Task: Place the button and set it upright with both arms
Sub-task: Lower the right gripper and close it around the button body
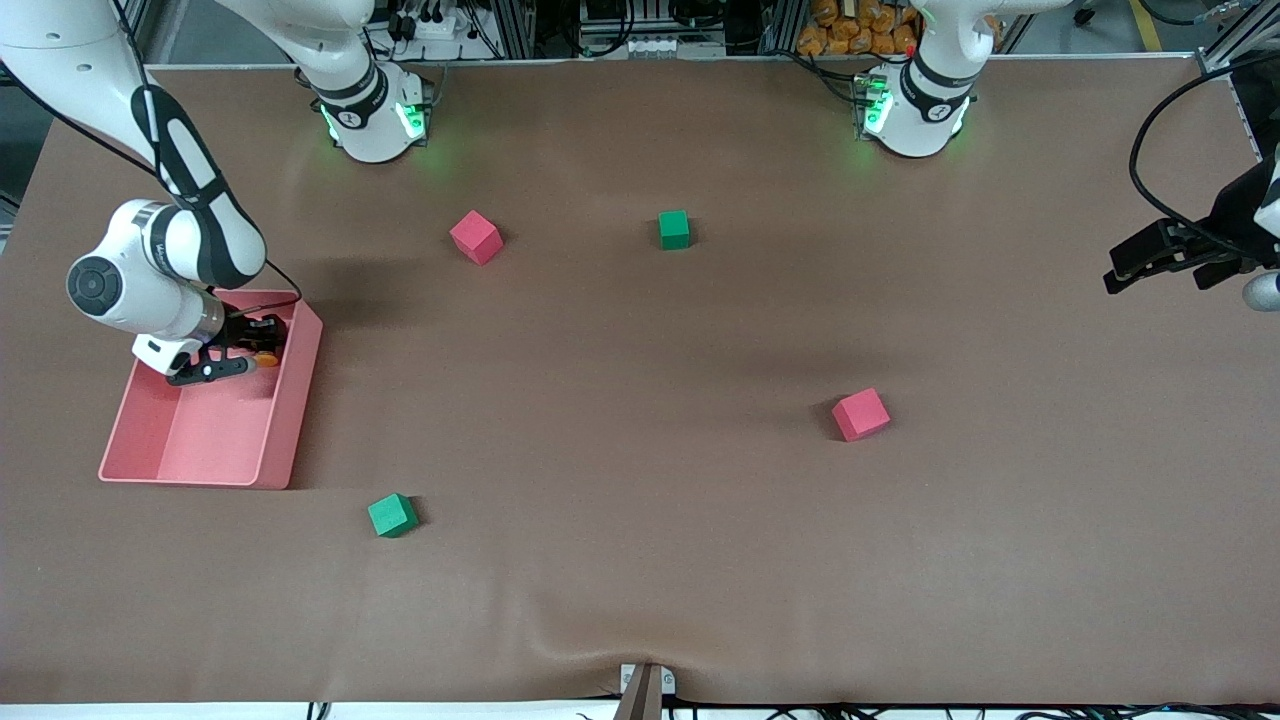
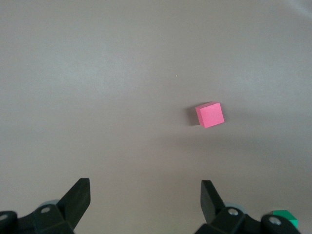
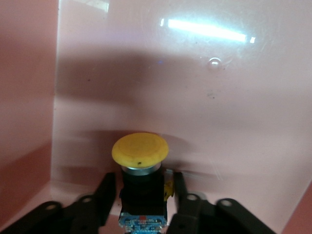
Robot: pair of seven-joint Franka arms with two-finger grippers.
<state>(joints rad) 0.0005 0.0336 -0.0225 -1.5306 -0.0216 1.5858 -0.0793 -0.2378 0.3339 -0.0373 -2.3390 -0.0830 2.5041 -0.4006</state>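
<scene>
Inside the pink bin (image 1: 285, 440) our right pincer (image 3: 142, 202) is closing on the button (image 3: 140, 152); placing and uprighting remain. Left pincer (image 2: 145, 197) waits wide over the desk (image 1: 640, 560).

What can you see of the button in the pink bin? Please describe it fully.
The button has a round yellow-orange cap, a metal ring under it and a dark body. It sits in the pink bin, near the bin wall farthest from the front camera. The right hand is closing on its body, one finger on each side.
</scene>
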